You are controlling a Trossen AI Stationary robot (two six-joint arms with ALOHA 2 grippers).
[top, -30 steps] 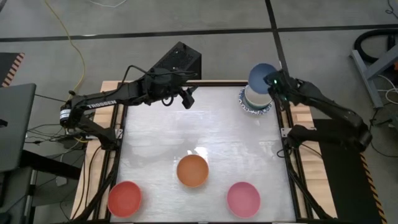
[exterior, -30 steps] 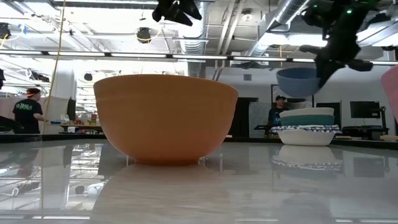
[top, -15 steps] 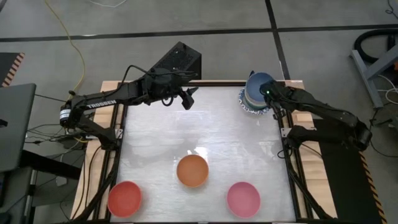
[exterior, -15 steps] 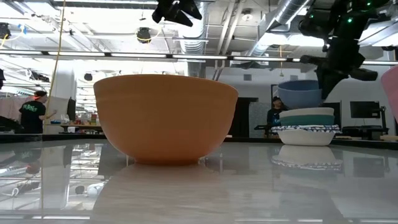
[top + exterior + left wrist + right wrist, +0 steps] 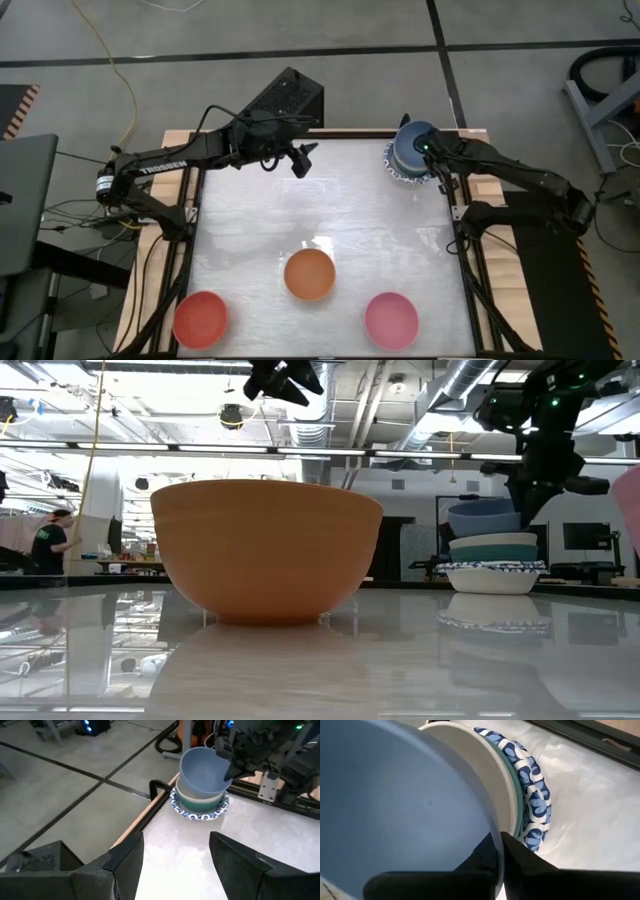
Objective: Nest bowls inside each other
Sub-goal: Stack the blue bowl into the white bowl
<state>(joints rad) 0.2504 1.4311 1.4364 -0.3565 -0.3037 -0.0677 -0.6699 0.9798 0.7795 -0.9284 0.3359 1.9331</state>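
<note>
Now, at the upper right of your overhead frame, your right gripper [image 5: 428, 152] has its fingers clamped on the blue bowl's [image 5: 413, 143] rim, seating it on the stack [image 5: 490, 565] so it nests. Your left gripper [image 5: 300, 160] waits upper centre, fingers apart. Orange bowl [image 5: 309, 274], red bowl [image 5: 201, 319] and pink bowl [image 5: 391, 319] sit along the bottom.

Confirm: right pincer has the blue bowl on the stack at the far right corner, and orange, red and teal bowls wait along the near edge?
Not teal. The high view shows a pink bowl beside the orange bowl and red bowl. The teal one already sits in the stack, under the blue bowl that the right pincer grips by the rim.
</note>
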